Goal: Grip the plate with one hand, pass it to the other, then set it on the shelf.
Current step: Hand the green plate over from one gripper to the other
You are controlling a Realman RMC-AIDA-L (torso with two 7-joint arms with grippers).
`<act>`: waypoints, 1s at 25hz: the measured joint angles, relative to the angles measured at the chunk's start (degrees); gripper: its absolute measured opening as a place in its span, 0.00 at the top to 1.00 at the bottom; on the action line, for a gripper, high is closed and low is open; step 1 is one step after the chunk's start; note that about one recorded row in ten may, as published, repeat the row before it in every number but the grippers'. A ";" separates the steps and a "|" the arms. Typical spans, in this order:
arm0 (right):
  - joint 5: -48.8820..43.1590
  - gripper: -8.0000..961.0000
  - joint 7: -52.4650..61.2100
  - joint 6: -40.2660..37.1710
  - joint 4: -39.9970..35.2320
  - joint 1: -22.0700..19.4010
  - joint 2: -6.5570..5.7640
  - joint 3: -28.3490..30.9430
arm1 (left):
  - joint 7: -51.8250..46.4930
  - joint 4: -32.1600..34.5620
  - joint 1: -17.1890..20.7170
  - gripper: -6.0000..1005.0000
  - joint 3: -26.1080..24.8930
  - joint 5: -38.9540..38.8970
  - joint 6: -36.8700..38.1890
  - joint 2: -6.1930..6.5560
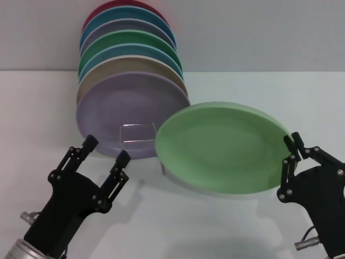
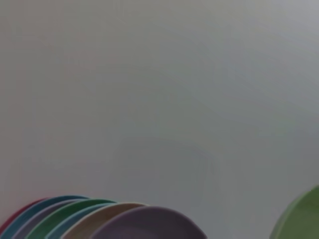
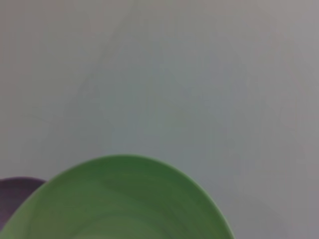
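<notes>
plate (image 1: 223, 145): light green, held tilted above the table, face toward the head camera, near rim lower; right of the stack and just in front of the rack's right side. Right edge is in the right gripper.
right gripper (image 1: 291, 151): clenched on the plate's right rim; both fingers show, close together at the rim. Arm cut off at the frame corner.
left gripper (image 1: 106, 150): released, fingers spread, nothing between them; low left, just in front of the stack, apart from the plate. Arm base cut off at the bottom edge.
shelf (image 1: 137, 133): only the small wire loop at the front and a bit of one leg show; the rest is hidden by the stack and the plate.
stack (image 1: 129, 102): plates standing on edge in the shelf, lavender in front, then tan, blue, darker green, more behind; back ones show rims only.
table (image 1: 226, 226): white, plain.
left wrist view: stack rims (image 2: 99, 221) and a sliver of plate (image 2: 301, 219), both cut off; own fingers not seen.
right wrist view: plate (image 3: 119, 199) fills the lower part, cut off; lavender edge (image 3: 15, 191) behind it.
</notes>
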 joint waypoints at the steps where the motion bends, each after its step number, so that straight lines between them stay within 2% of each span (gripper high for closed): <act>1: 0.21 0.97 -0.43 0.01 0.42 0.04 0.00 -0.35 | 0.01 0.00 -0.16 0.30 0.03 0.00 -0.48 0.00; 10: 0.30 0.97 -4.27 1.05 1.88 0.29 0.00 -2.16 | 0.01 -0.79 -1.45 0.30 0.11 0.09 -4.11 0.00; 25: 1.11 0.97 -4.69 3.69 1.97 1.92 0.00 -2.57 | 0.01 -1.20 -2.28 0.30 0.90 0.09 -5.62 0.00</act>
